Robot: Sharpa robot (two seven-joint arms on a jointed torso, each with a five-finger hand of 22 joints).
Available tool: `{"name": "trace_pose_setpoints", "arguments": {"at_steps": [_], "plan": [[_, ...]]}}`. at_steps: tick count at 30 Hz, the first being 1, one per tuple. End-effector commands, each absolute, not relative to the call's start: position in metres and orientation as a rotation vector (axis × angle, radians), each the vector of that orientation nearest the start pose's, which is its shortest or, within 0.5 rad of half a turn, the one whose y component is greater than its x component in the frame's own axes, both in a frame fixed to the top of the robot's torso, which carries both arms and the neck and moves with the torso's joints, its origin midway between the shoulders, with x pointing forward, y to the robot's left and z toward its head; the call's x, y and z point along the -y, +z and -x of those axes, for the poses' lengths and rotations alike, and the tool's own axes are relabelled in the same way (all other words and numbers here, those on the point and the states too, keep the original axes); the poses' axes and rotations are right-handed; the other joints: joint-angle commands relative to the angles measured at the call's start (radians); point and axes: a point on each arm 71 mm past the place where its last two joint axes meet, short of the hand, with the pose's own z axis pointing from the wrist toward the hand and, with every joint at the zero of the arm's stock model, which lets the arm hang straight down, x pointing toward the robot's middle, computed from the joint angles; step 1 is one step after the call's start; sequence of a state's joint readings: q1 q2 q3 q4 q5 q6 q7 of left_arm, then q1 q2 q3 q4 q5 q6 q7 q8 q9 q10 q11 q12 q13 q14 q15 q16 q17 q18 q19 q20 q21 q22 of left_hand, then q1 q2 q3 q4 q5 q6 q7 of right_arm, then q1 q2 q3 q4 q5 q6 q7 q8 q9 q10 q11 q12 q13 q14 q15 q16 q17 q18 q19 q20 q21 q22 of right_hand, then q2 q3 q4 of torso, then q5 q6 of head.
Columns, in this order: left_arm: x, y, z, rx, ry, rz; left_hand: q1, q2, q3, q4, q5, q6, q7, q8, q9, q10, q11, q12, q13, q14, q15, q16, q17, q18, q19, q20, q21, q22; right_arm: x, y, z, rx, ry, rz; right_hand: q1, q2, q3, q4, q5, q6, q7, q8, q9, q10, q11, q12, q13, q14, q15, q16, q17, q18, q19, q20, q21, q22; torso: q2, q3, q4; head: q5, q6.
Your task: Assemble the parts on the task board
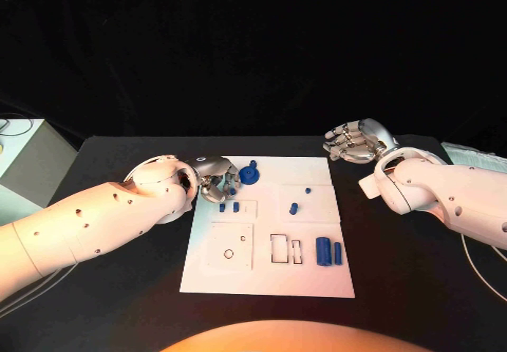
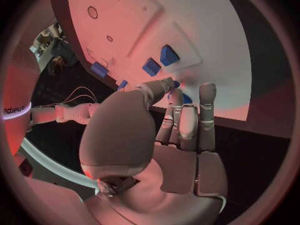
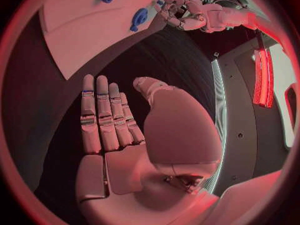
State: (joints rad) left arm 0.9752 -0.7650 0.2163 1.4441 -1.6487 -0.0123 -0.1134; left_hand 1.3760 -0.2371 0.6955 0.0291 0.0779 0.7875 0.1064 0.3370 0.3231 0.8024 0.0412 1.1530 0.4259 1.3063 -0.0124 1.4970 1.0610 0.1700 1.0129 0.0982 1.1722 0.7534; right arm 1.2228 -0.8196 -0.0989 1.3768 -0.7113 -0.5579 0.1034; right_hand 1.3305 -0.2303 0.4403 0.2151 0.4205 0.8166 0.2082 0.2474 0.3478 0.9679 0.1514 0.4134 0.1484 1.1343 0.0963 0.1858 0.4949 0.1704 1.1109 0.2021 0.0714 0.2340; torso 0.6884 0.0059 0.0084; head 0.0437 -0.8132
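The left hand [image 1: 217, 180] holds a small blue piece between its fingertips over the task board [image 1: 269, 282], likely to place it; the right hand [image 1: 357, 141] waits open-fingered off the board.

I am counting 1 white task board [image 1: 317, 165] on 1 black table [image 1: 127, 293]. I am bringing 2 hands to it: my left hand [image 1: 217, 182] and my right hand [image 1: 357, 141].

On the board I am seeing 7 blue parts for sure. I am counting 1 round part [image 1: 249, 175], the only 1 of this shape. I am counting 2 long cylinders [image 1: 322, 251] [image 1: 338, 253], lying side by side. I am counting 2 small pegs [image 1: 222, 207] [image 1: 234, 207], also as a pair. I am counting 2 more small pieces [image 1: 308, 190] [image 1: 293, 209].

In the board itself I am finding 2 rectangular cutouts [image 1: 280, 248] [image 1: 297, 250] and 2 round holes [image 1: 229, 254] [image 1: 244, 238].
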Motion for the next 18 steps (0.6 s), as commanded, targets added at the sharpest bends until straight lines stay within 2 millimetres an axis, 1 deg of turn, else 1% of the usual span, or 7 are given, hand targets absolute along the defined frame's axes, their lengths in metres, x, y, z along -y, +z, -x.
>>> {"name": "trace_pose_setpoints", "arguments": {"at_steps": [1,5,13,15,18], "plan": [[-0.185,-0.224,-0.485,-1.869,-0.616,-0.257,-0.003,-0.011,-0.004,0.004,0.0,-0.012,0.001,-0.007,-0.004,-0.007,-0.002,0.009,0.002,0.006,-0.002,0.008,0.004,-0.003,0.003,-0.006,0.001,0.001,0.248,-0.194,-0.513,-1.524,0.885,-0.57,-0.008,0.002,0.003,0.0,0.004,-0.005,0.018,0.005,-0.001,-0.001,0.004,0.004,-0.001,0.009,0.0,-0.003,-0.001,0.012,0.005,0.0,-0.002,-0.001,0.0,0.0003,0.0,0.0,0.0],[-0.185,-0.223,-0.484,-1.868,-0.621,-0.253,-0.004,-0.012,-0.007,0.005,0.0,-0.017,-0.001,-0.009,-0.007,-0.007,-0.004,0.019,0.005,0.006,-0.003,0.008,0.006,-0.003,0.002,-0.007,0.0,0.0,0.248,-0.194,-0.513,-1.525,0.884,-0.571,-0.008,0.0,0.005,-0.002,0.004,-0.005,0.018,0.005,-0.002,0.0,0.004,0.005,-0.005,0.01,0.0,-0.006,-0.002,0.012,0.005,0.0,-0.001,-0.006,0.0,0.0,0.0001,0.0,0.0],[-0.187,-0.22,-0.482,-1.856,-0.652,-0.221,-0.002,-0.011,-0.009,0.006,0.001,-0.018,-0.001,-0.007,-0.009,-0.006,-0.005,0.034,0.009,0.008,-0.005,0.009,0.009,-0.003,0.003,-0.008,0.0,0.002,0.249,-0.195,-0.513,-1.525,0.883,-0.572,-0.008,0.0,0.005,-0.002,0.004,-0.005,0.018,0.005,-0.002,0.0,0.004,0.005,-0.005,0.01,0.0,-0.006,-0.002,0.012,0.005,0.0,-0.001,-0.006,0.0,0.0007,-0.0002,-0.001,0.001],[-0.189,-0.215,-0.481,-1.858,-0.705,-0.164,-0.003,-0.008,-0.009,0.008,0.001,-0.012,0.005,-0.003,-0.01,-0.009,-0.004,0.041,0.011,0.008,-0.005,0.01,0.01,-0.003,0.003,-0.009,-0.001,0.0,0.249,-0.195,-0.513,-1.525,0.883,-0.572,-0.008,0.0,0.005,-0.003,0.004,-0.005,0.018,0.005,-0.002,0.0,0.004,0.005,-0.006,0.01,0.0,-0.007,-0.002,0.012,0.005,0.0,-0.001,-0.007,0.0,0.0004,-0.0004,-0.002,0.002],[-0.195,-0.206,-0.483,-1.861,-0.797,-0.057,-0.003,-0.003,-0.006,0.013,0.002,0.014,0.02,0.015,-0.01,-0.028,0.005,0.045,0.007,-0.002,0.002,0.008,-0.005,-0.001,-0.01,-0.006,-0.011,-0.017,0.249,-0.195,-0.513,-1.528,0.886,-0.568,-0.001,-0.002,0.009,-0.011,0.004,-0.005,0.018,0.006,-0.002,0.0,0.003,0.006,-0.009,0.012,-0.001,-0.008,-0.002,0.013,0.007,-0.001,0.0,-0.009,0.0,0.0003,0.0,-0.002,0.003]]}}
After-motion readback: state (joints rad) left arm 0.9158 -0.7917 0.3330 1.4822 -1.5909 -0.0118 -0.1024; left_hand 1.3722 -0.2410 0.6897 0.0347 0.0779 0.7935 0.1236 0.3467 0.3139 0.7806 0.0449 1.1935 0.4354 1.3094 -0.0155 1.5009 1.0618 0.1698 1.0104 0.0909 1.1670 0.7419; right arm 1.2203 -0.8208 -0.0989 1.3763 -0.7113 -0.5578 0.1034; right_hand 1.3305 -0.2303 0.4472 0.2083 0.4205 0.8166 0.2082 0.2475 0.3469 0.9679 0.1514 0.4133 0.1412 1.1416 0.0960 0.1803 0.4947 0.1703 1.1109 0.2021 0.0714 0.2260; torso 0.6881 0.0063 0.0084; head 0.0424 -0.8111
